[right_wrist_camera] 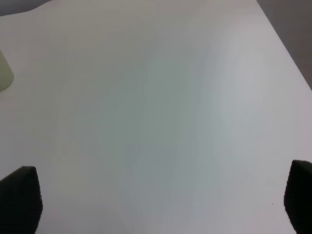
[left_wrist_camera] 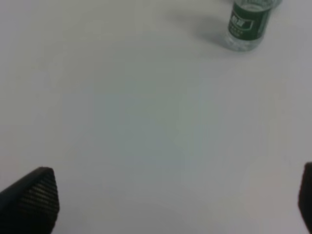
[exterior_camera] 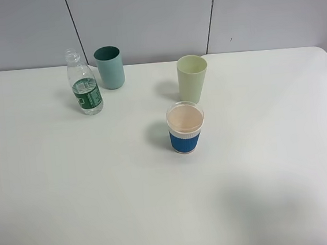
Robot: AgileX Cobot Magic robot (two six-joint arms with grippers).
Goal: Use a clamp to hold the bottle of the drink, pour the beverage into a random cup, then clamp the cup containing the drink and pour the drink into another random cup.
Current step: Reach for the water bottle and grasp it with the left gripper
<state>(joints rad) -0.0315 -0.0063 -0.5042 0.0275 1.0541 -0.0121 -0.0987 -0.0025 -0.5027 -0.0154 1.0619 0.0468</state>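
The clear bottle (exterior_camera: 84, 82) with a dark green label stands uncapped at the back left of the white table; its lower part (left_wrist_camera: 247, 24) also shows in the left wrist view. The blue-sleeved cup (exterior_camera: 185, 127) stands near the table's middle, its inside cream-pink. Just behind it is the pale yellow-green tumbler (exterior_camera: 192, 78), of which a sliver (right_wrist_camera: 5, 73) shows in the right wrist view. My left gripper (left_wrist_camera: 178, 204) is open over bare table, well short of the bottle. My right gripper (right_wrist_camera: 161, 204) is open over bare table too. Neither arm shows in the high view.
A teal tumbler (exterior_camera: 109, 67) stands right beside the bottle at the back. The white table (exterior_camera: 171, 203) ends at a grey panelled wall behind and has a rounded corner at the far right (exterior_camera: 321, 49).
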